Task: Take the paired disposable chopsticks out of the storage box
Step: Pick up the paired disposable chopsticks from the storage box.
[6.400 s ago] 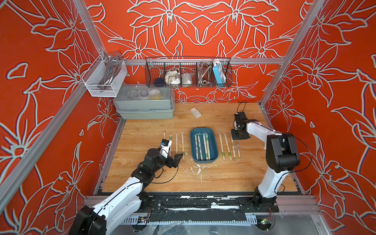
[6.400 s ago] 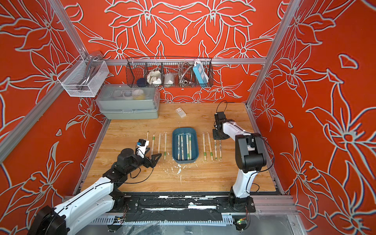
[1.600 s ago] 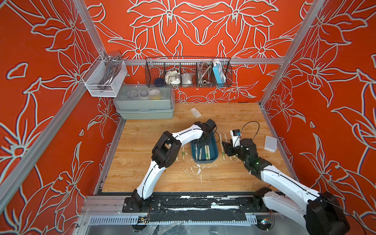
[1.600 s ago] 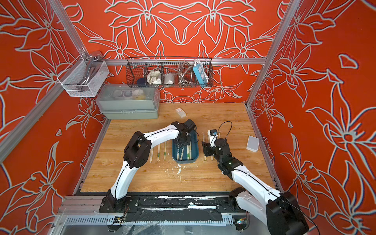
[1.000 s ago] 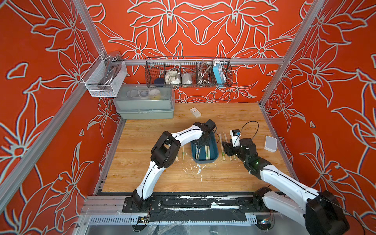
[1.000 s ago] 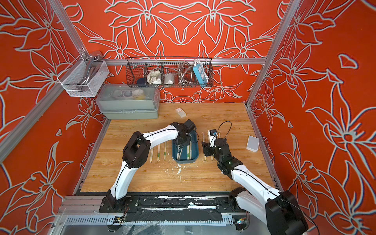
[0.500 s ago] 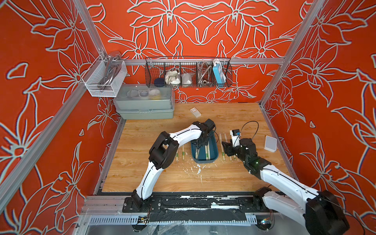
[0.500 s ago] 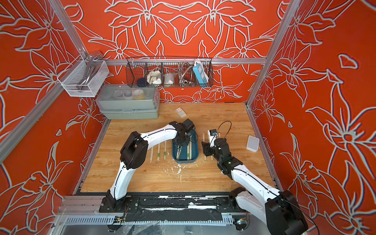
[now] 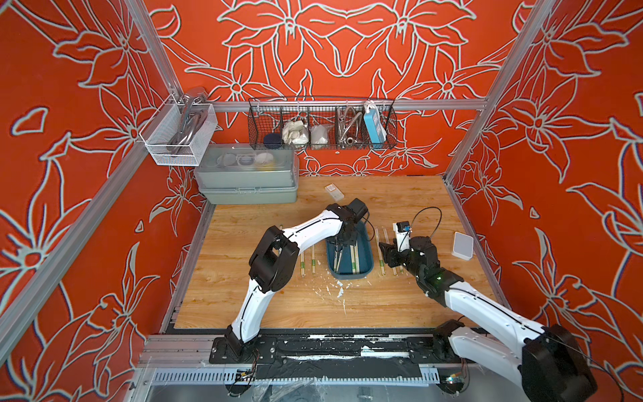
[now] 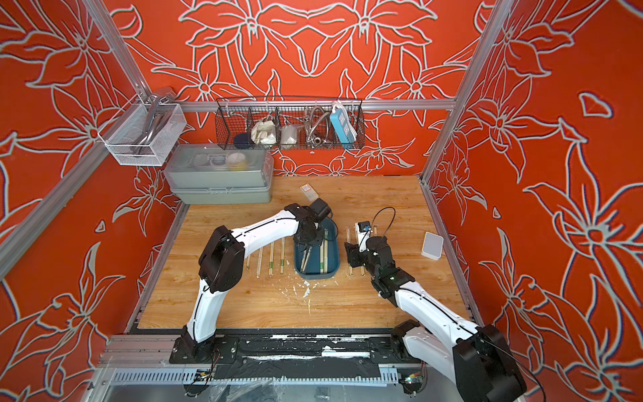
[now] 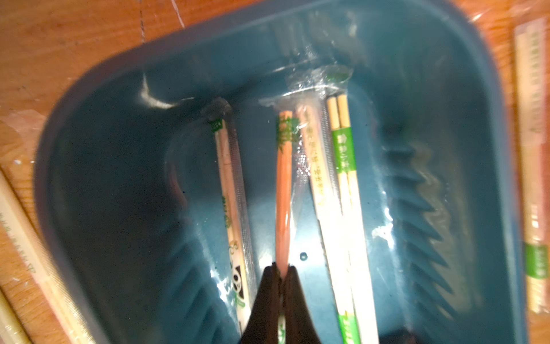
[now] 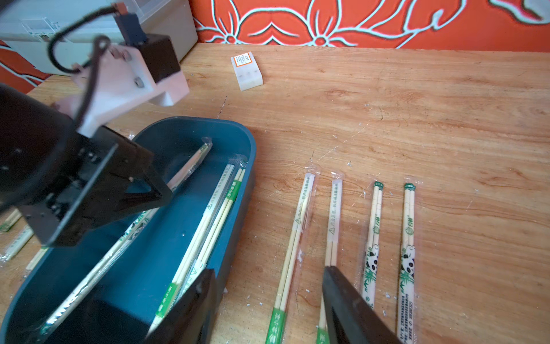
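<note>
Now that the left end effector (image 11: 281, 272) has come down into the box (image 11: 446, 89) and pinched one pair (image 11: 284, 184), lifting follows; the right end effector (image 12: 268, 271) hangs wide beside the box.

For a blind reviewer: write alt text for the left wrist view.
The left pincer is shut on one sleeved chopstick pair inside the teal storage box. Three more pairs lie in the box, others on the wooden table.
</note>
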Robot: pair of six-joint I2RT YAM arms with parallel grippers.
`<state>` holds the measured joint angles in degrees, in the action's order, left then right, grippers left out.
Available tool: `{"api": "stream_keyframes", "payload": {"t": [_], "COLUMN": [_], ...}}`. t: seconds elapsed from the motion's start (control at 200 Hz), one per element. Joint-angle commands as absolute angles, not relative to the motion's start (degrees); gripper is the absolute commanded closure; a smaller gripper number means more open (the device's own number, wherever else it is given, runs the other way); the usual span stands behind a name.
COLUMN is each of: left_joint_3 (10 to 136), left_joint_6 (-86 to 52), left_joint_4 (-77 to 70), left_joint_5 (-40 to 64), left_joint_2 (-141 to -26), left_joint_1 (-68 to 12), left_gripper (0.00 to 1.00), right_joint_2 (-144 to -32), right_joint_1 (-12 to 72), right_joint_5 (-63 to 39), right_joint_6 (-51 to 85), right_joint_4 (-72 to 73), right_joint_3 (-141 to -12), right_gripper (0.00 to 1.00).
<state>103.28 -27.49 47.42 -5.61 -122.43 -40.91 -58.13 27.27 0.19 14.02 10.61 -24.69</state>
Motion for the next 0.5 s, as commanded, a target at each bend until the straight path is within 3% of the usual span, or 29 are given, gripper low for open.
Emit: {"api": "stream_keyframes", "payload": {"t": [0.0, 0.38, 0.495], "left_joint_3": [101.6, 96.5, 94.5], "left_joint_6": [-28.9, -30.4, -30.1], "left_joint_4": [45.5, 42.0, 41.9], "left_joint_5": [-2.3, -0.3, -1.0], "left_joint_2": [-117.0, -111.6, -108.8], "left_joint_1": [-40.5, -38.7, -37.6], "left_gripper": [1.0, 1.0, 1.0], "right_joint_2": [-57.7, -57.9, -57.4], "right_joint_1": [27.6, 27.5, 27.6], "right_joint_5": [1.2, 1.0, -0.1], "right_joint_6": [13.7, 13.6, 13.3], "right_joint_4": [9.6, 9.8, 10.7], "right_joint_3": [-26.6, -26.4, -25.8], "right_gripper": [0.39, 0.38, 0.29]}}
